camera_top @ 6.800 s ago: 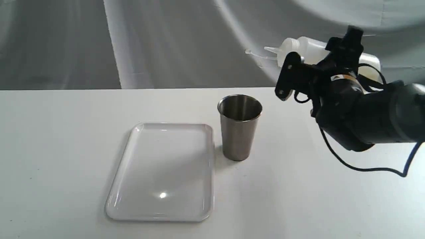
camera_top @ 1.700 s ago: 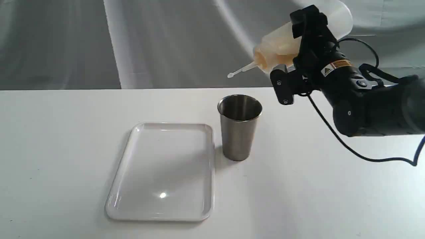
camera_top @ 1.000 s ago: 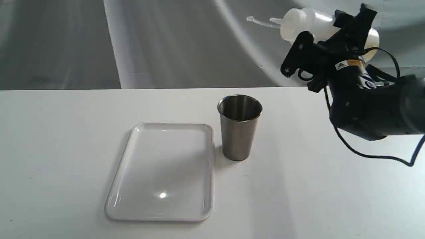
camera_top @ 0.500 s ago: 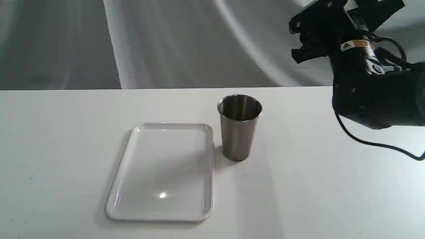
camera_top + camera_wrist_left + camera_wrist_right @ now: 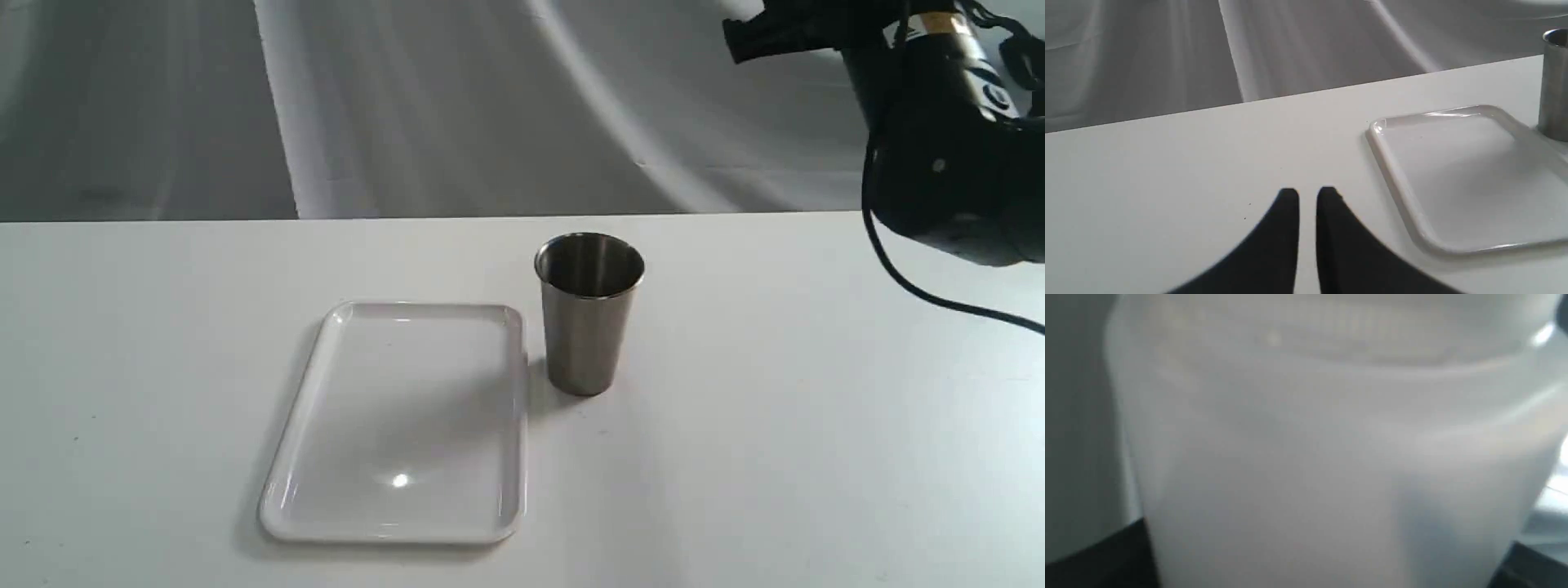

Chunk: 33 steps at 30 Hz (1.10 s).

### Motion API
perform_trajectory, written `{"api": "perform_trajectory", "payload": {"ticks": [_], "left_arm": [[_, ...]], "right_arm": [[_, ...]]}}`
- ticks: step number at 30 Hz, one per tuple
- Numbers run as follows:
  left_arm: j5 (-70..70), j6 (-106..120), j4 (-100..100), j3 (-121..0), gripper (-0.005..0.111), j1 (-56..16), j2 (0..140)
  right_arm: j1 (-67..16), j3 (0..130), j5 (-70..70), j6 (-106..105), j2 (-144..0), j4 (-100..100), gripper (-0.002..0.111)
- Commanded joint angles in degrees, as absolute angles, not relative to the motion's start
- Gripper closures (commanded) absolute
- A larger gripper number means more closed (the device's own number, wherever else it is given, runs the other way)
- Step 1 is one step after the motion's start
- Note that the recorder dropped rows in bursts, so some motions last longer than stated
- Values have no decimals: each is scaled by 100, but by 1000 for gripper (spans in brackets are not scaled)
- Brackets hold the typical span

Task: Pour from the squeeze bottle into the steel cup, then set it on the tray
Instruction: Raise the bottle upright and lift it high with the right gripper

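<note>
The squeeze bottle [image 5: 1323,449] fills the right wrist view as a whitish translucent wall, and my right gripper is shut on it, with a dark finger [image 5: 1094,559] showing at each lower corner. In the exterior view the bottle is out of frame above the top edge; only the right arm [image 5: 939,147] shows at the upper right, high above the table. The steel cup [image 5: 589,314] stands upright right of the tray [image 5: 408,425], almost touching its rim. My left gripper [image 5: 1307,196] hovers low over the table left of the tray [image 5: 1466,175], shut with nothing in it; the cup [image 5: 1553,85] sits beyond.
The white table [image 5: 816,449] runs back to a grey draped curtain [image 5: 408,106]. A black cable [image 5: 939,298] hangs from the right arm over the table's right side.
The right arm tipped the bottle nozzle-down near the cup, levelled it, then rose up and to the right, carrying the bottle out of the exterior view. Cup and tray have not moved.
</note>
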State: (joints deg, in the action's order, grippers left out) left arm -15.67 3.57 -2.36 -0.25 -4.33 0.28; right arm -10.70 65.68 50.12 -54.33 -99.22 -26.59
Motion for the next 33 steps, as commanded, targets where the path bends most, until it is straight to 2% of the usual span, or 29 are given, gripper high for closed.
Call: {"api": "perform_trajectory", "payload": {"ticks": [1,11,21,26,33], "left_arm": [[-1522,348,-233,0,98,-466,0],[-1522,348,-233,0,98,-466,0],[-1522,348,-233,0,98,-466,0],[-1522,348,-233,0,98,-466,0],[-1522,348,-233,0,98,-466,0]], "right_arm": [[-1077,6611,5047,-4661,-9695,-2069,106],[-1077,6611,3467,-1711,-9228,-639,106],[-1077,6611,3140,915,-9213,894,106],[-1137,6611,2927,1438,-9060,1803,106],[-1415,6611,2999,1869,-9025,2021,106]]}}
